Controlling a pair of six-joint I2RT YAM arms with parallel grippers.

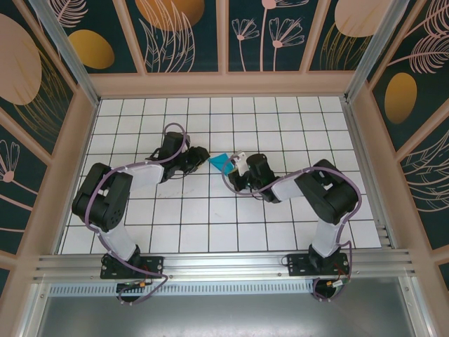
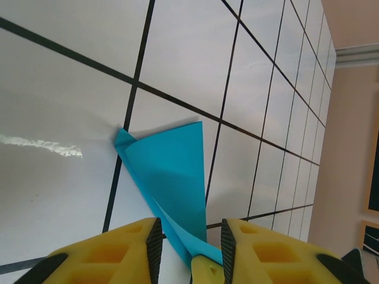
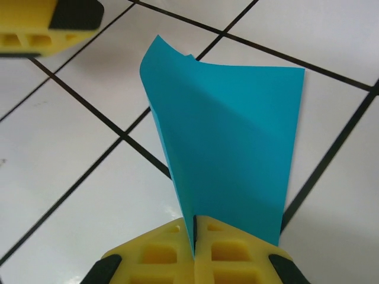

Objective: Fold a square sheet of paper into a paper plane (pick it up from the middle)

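Being clamped at its near end by the right jaws, the thin teal-blue folded sheet of paper is held over the middle of the white gridded tabletop. Beyond, the left jaws are seen apart. Light and limp, it is judged best pinched along a fold.

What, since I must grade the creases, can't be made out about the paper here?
- Top external: sheet of paper too small to read folds; right hand covers one end.
- Left wrist: sheet's near end runs out of sight at the bottom edge, between the fingers of the left hand.
- Right wrist: lower tip hidden inside shut fingers.
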